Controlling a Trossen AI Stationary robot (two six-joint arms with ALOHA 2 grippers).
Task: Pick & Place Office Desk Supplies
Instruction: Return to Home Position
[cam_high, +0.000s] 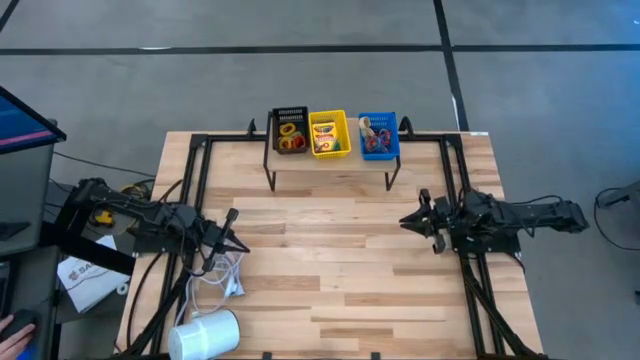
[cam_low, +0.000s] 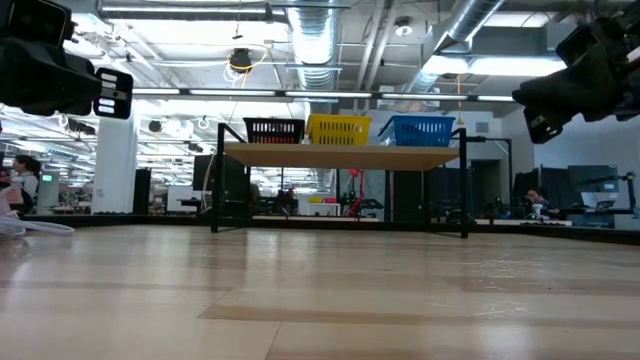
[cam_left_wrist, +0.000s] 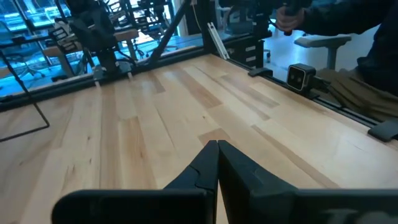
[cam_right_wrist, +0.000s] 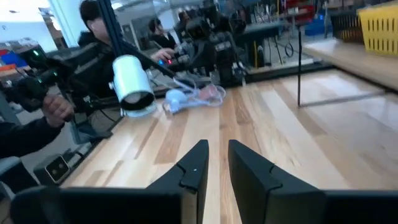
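Three small bins stand side by side on a raised wooden shelf (cam_high: 330, 160) at the table's far side. The black bin (cam_high: 290, 131) holds coloured rubber-band rings, the yellow bin (cam_high: 329, 133) holds yellow-and-green crayon boxes, and the blue bin (cam_high: 379, 136) holds small mixed items. In the low view the bins (cam_low: 338, 128) show on the shelf. My left gripper (cam_high: 243, 247) hovers shut and empty over the table's left part (cam_left_wrist: 217, 144). My right gripper (cam_high: 403, 222) hovers over the right part, its fingers a narrow gap apart and empty (cam_right_wrist: 217, 146). Both point toward the table's middle.
A white coiled cable (cam_high: 225, 275) and a white cylinder lying on its side (cam_high: 205, 335) are at the near left corner. The shelf's thin black legs (cam_high: 270, 175) stand on the table. Bare wood lies between the grippers. People sit beyond the table (cam_right_wrist: 93, 25).
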